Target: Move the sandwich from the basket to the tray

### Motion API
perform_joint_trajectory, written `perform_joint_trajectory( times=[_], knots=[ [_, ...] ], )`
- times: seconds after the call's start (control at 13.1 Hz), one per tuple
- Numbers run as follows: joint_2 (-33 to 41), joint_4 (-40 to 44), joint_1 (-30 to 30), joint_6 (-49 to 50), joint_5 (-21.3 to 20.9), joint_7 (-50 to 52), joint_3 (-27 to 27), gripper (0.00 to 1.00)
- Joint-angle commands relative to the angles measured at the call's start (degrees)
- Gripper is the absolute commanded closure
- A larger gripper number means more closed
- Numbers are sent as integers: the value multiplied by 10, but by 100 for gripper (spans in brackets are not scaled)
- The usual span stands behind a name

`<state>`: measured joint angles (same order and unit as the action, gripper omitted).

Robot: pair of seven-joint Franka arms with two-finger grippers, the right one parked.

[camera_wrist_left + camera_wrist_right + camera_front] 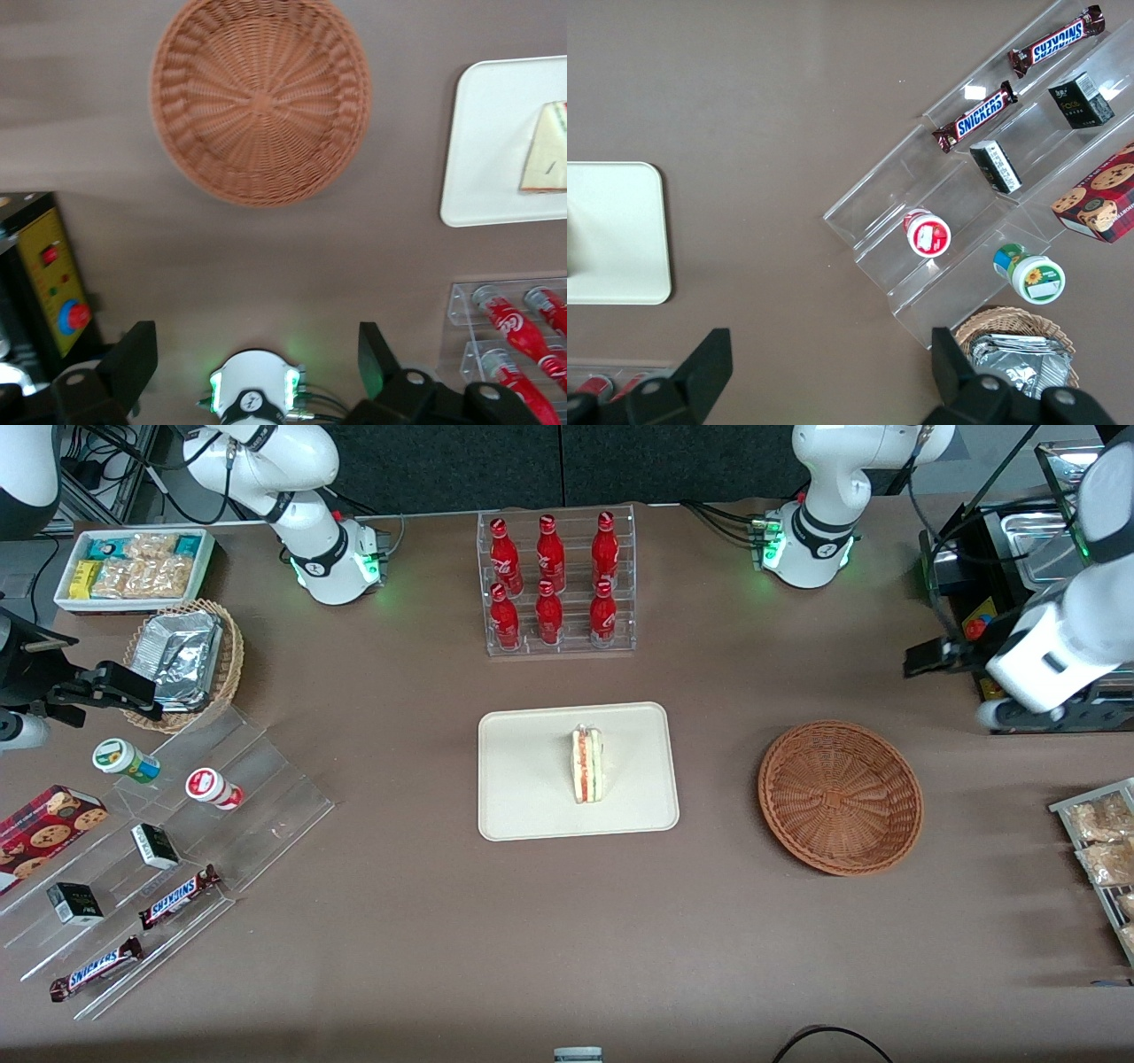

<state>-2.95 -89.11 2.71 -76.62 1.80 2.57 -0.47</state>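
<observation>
Sandwich (586,764) lies on the tray (532,797) in the front view, standing on edge, its long axis running from the bottle rack toward the camera. The basket (840,797) sits beside the tray, toward the working arm's end, with nothing in it. The gripper (930,657) hangs high, well apart from both.

From the left wrist, its fingers (133,359) are spread wide, released, holding nothing; basket (261,97), tray (496,142) and sandwich (545,150) show below. The placing looks done.
</observation>
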Motion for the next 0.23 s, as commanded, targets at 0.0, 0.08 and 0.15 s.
perform_joint_trajectory(
  times=[0.0,0.08,0.15],
  knots=[
    [29,-6,-15,21,-25,-9,-11,0],
    [31,-6,-25,21,-26,-12,-11,0],
    [31,-6,-27,21,-26,-20,-11,0]
  ],
)
